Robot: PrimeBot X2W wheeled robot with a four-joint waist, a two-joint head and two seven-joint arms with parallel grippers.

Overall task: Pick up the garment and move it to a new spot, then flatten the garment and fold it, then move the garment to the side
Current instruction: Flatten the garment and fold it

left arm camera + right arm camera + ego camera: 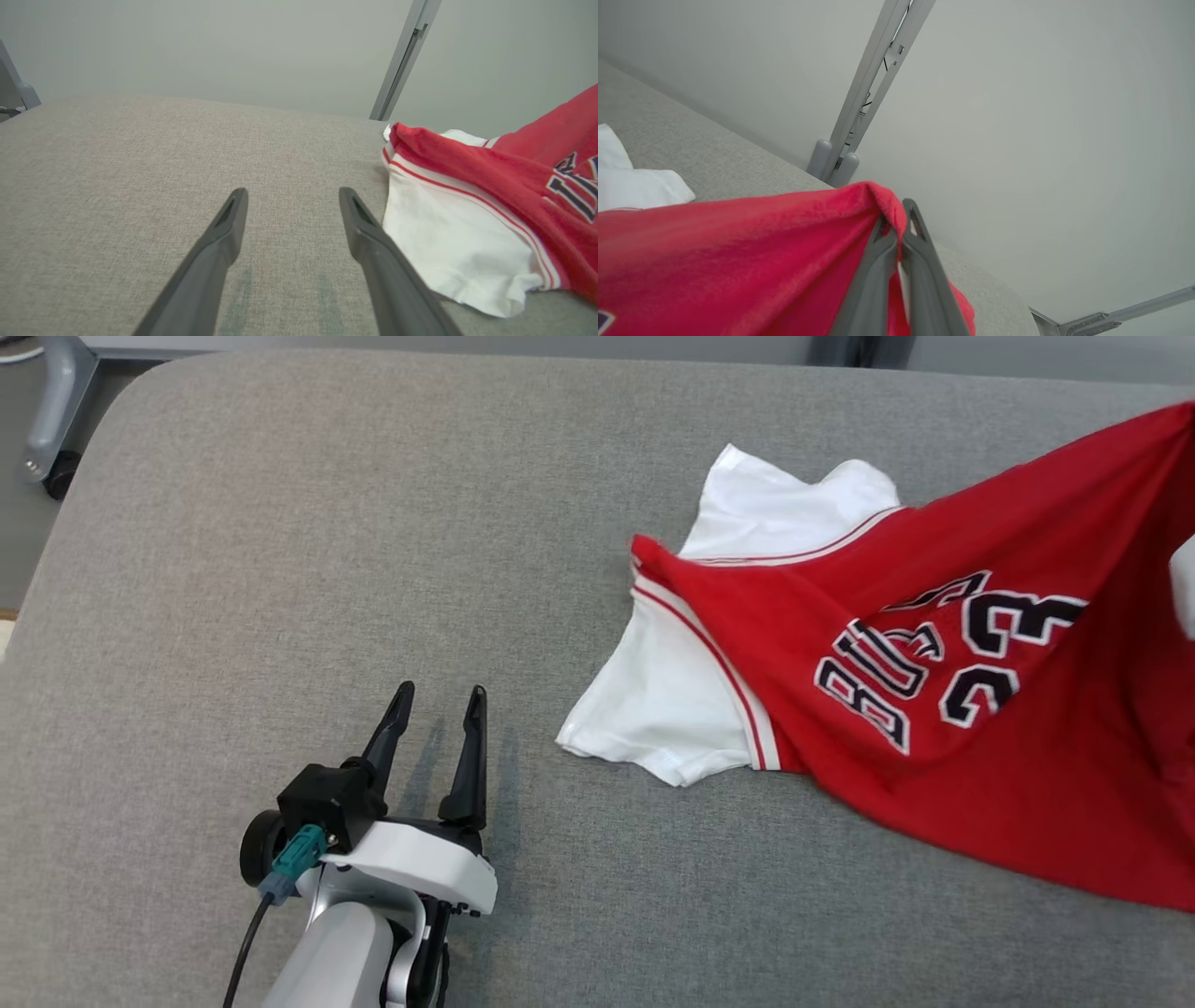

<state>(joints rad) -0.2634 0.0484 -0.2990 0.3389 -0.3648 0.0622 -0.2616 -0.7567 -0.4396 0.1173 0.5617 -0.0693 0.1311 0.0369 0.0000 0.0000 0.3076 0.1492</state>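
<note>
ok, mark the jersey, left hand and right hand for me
jersey (1027, 775): head view, red body below the lettering.
left hand (442, 689): head view, midway between its open fingertips.
right hand (899, 217): right wrist view, between fingertips shut on the jersey.

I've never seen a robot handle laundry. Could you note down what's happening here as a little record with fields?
surface: grey padded surface
garment: red jersey with white sleeves, one end raised, the rest lying on the surface
right gripper: shut on a red fold of the jersey
left gripper: open, empty, apart from the jersey
stage: gripped, not yet flattened or folded
</note>
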